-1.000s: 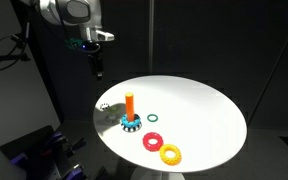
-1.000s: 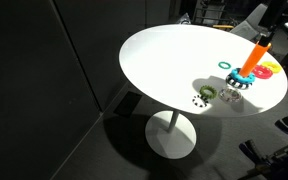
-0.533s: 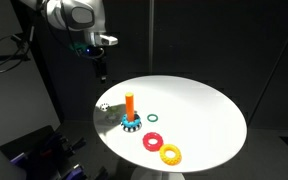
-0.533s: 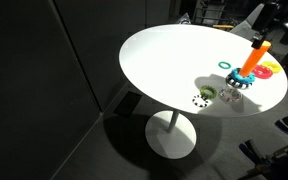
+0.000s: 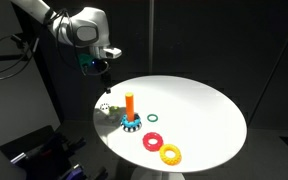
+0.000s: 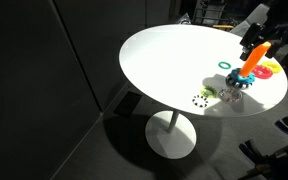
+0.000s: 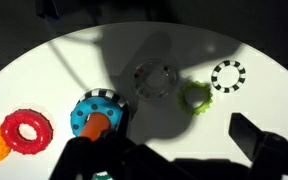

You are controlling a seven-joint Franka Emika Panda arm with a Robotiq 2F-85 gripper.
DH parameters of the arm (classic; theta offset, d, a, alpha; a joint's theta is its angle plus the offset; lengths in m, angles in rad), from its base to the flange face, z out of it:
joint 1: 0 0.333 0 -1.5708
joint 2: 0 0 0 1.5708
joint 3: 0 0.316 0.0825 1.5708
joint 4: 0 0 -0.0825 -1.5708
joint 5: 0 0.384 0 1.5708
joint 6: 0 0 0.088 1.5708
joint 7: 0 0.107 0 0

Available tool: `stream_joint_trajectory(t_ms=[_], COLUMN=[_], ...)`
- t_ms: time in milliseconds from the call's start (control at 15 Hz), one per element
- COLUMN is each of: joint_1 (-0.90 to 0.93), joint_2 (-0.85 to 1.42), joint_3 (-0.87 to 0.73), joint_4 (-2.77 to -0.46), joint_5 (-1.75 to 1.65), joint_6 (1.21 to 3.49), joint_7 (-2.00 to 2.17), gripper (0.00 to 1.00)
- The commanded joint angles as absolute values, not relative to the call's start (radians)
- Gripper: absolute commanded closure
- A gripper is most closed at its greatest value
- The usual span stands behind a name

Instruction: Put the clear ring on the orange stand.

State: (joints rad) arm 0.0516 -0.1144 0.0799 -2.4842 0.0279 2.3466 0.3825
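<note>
- 0 steps done: clear ring (image 7: pixel 154 78) lies flat on table (image 7: pixel 44 75), just beside orange stand (image 7: pixel 97 118); blue ring already on peg.
- Gripper (image 7: pixel 174 162) hangs above, jaws wide apart, empty.
- Left, I'd say: grasp, lift, drop over peg.

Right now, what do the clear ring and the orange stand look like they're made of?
The clear ring looks like glossy see-through plastic: the white table shows through it and its rim glints. The orange stand seems moulded plastic, fairly matte: flat, even orange peg and striped base. Neither is certain.
</note>
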Motion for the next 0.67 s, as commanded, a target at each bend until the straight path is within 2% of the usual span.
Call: stream_joint_trajectory(t_ms=[0, 600], joint_1=[0.041, 0.046], joint_2=[-0.074, 0.125], joint_3=[0.067, 0.033], joint_4=[-2.52, -2.483], joint_5=[0.038, -0.009], joint_6=[2.428, 2.551], joint_7=[0.351, 0.369], gripper=[0.0, 0.0])
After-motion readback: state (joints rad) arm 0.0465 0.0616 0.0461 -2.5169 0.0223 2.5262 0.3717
